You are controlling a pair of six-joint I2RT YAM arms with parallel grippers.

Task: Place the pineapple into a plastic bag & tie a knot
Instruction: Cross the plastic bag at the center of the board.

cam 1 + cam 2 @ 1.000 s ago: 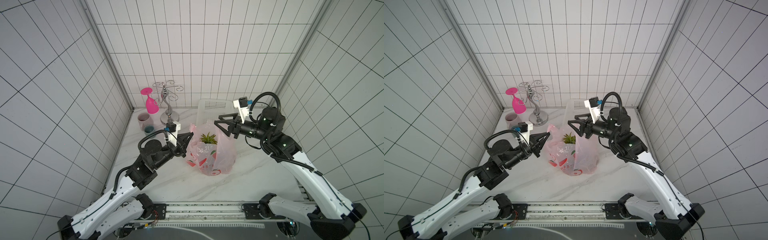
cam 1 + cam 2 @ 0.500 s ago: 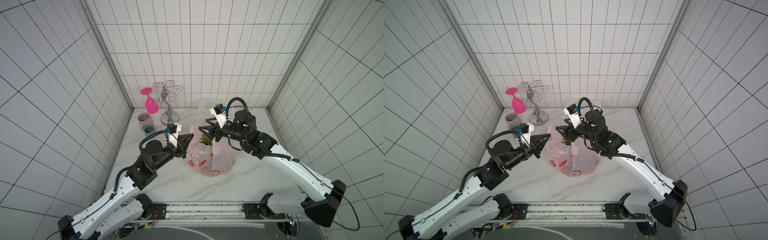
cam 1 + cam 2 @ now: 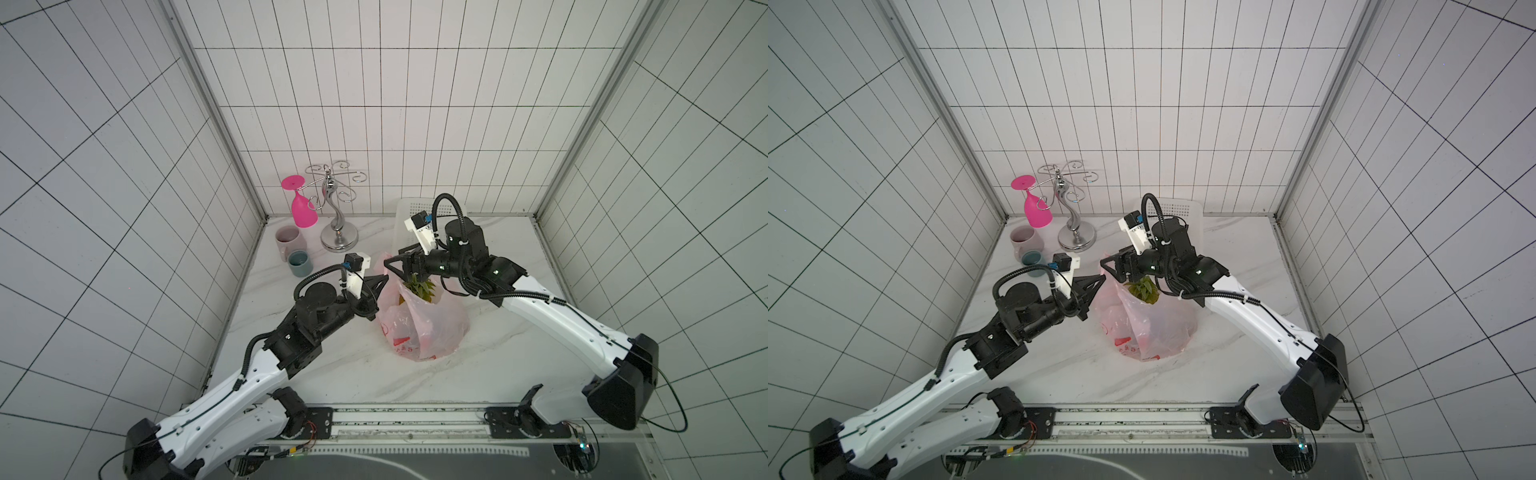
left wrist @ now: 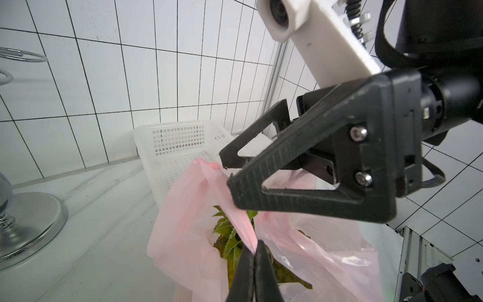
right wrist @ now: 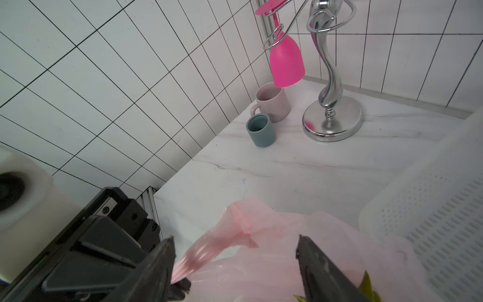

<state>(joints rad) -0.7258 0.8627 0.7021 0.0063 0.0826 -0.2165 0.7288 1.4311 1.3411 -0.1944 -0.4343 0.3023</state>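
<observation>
The plastic bag (image 3: 424, 328) stands on the marble table (image 3: 332, 365), just beside the white basket (image 4: 177, 141). The pineapple (image 3: 422, 289) is inside, its green crown showing at the open mouth. The left gripper (image 4: 254, 252) is clamped tight on a stretched strip of the bag's handle. The right gripper (image 5: 235, 243) hangs over the bag, its jaws wide apart either side of that strip, gripping nothing.

Pale-pink plastic bag (image 3: 436, 328), red prints
</observation>
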